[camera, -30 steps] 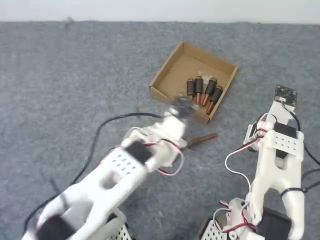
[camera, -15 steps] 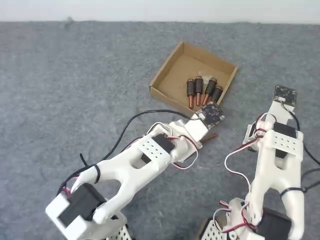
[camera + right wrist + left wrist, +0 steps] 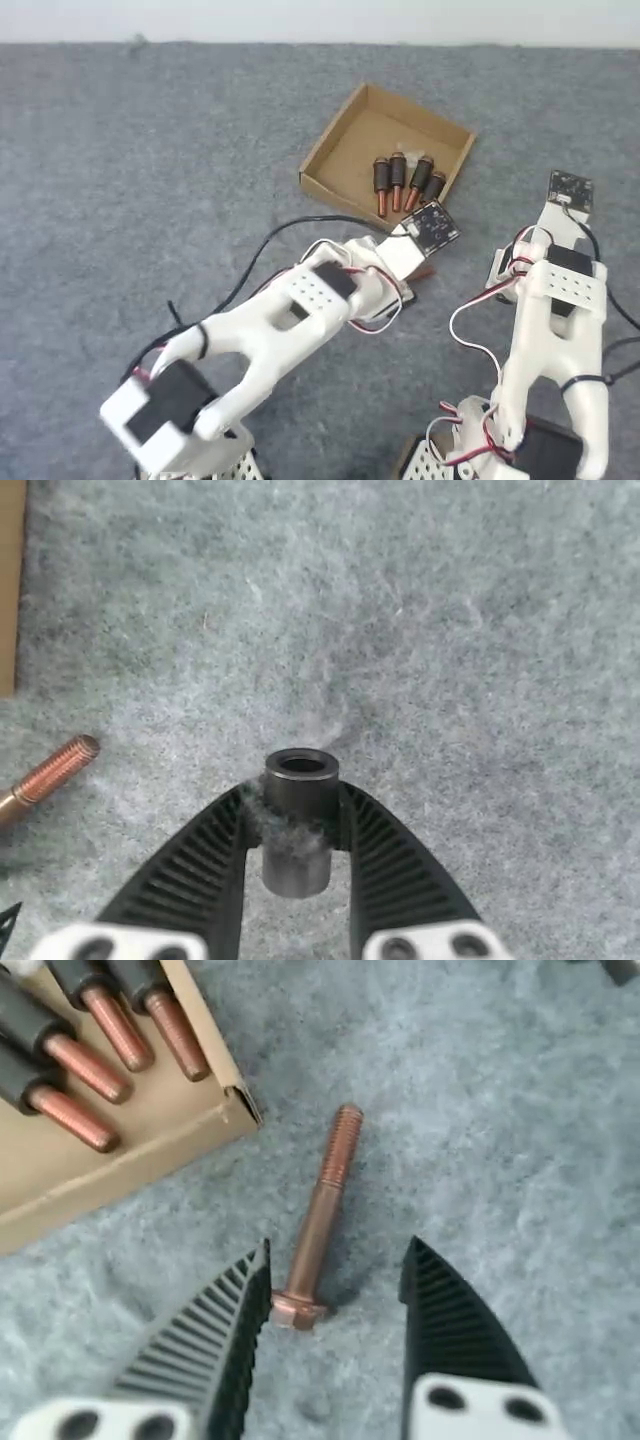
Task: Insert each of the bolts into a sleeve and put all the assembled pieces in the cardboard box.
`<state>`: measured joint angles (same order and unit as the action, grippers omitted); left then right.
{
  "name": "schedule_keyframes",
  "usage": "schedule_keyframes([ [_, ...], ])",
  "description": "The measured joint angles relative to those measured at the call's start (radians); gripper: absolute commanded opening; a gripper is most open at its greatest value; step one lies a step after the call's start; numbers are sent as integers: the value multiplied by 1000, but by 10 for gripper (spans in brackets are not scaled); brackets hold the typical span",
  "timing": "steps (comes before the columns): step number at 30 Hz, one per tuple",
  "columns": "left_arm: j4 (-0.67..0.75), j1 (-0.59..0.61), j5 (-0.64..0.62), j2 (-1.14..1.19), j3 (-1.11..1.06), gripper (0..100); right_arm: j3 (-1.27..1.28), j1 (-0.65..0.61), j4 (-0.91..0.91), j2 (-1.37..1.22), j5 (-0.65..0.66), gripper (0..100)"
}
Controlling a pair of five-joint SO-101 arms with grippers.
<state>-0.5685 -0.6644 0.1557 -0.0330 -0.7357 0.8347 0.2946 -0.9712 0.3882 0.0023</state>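
A bare copper bolt (image 3: 322,1215) lies on the grey carpet just outside the cardboard box (image 3: 110,1165). My left gripper (image 3: 338,1262) is open and hangs low over the bolt's head end, one finger on each side. Several bolts with black sleeves (image 3: 60,1040) lie inside the box. My right gripper (image 3: 298,805) is shut on a black sleeve (image 3: 300,780), held upright with its bore facing the camera. In the high view the left arm (image 3: 320,300) stretches to the bolt (image 3: 424,271) in front of the box (image 3: 340,135). The right arm (image 3: 555,300) stands to the right.
Grey carpet covers the table all around. The bolt's threaded tip (image 3: 55,768) and a strip of the box wall (image 3: 10,580) sit off to one side of the held sleeve. A black cable (image 3: 230,295) trails from the left arm.
The left arm has swung right from the box's front wall and now covers most of the bolt. The right arm has stayed still.
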Motion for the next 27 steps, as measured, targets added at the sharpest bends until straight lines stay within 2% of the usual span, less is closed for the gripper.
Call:
schedule_keyframes([
  [13,-374,34,0,345,413,184,21,0,18,0,11,7],
  [17,-457,31,5,362,445,184,21,-2,18,0,11,7],
  [22,-531,40,118,368,453,184,21,-3,18,0,11,7],
  [27,-568,58,157,370,456,184,21,-3,18,0,11,7],
])
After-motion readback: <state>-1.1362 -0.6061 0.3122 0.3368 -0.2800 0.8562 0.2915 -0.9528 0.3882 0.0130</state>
